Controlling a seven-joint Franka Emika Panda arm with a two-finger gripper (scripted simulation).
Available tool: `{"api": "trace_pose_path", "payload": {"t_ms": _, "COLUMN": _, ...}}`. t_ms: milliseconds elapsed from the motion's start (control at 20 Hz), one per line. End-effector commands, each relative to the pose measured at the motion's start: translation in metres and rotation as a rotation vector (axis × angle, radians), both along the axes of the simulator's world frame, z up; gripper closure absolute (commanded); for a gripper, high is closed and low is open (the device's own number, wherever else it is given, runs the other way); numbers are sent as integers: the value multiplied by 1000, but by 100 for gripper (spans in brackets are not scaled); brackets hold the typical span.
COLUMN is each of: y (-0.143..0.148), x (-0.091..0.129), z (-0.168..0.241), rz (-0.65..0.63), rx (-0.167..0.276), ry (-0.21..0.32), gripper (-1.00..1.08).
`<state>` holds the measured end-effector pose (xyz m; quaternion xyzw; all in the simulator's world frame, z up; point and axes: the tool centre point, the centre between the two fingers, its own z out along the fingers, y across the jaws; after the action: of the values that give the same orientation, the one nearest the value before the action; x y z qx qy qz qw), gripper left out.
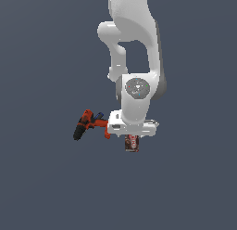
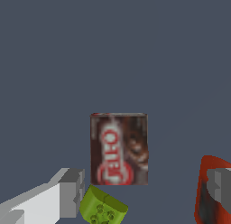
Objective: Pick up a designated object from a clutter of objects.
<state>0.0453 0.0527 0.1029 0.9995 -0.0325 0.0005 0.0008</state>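
The designated object, a small dark brown box with a red and white label, lies flat on the grey floor. In the exterior view the box shows just under the arm's white hand. My gripper is open, its two grey fingers wide apart, with the box in the span between them and beyond them, not touched. A lime-green block lies right next to the box's near edge. The orange-red and black drill lies towards the exterior view's left, with a small blue piece at it.
Part of the drill's red body shows close behind one finger in the wrist view. The grey floor runs on all sides. The arm's white links rise above the hand.
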Motion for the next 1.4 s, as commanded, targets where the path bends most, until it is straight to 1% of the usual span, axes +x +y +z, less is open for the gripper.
{"api": "trace_pose_path", "payload": {"t_ms": 0, "y": 7, "x": -1, "z": -16, "rz": -1, "rx": 0, "ry": -1, "gripper": -92}}
{"api": "trace_pose_path", "payload": {"t_ms": 250, "y": 14, "x": -3, "z": -34, "rz": -2, "rx": 1, "ry": 1, "gripper": -92}}
{"api": "trace_pose_path", "payload": {"t_ms": 650, "y": 15, "x": -4, "z": -41, "rz": -1, "rx": 1, "ry": 2, "gripper": -92}}
{"api": "trace_pose_path", "payload": {"t_ms": 1050, "y": 15, "x": -5, "z": -77, "rz": -1, "rx": 1, "ry": 2, "gripper": -92}}
{"api": "trace_pose_path", "payload": {"t_ms": 1350, "y": 15, "x": -4, "z": -87, "rz": -1, "rx": 2, "ry": 1, "gripper": -92}}
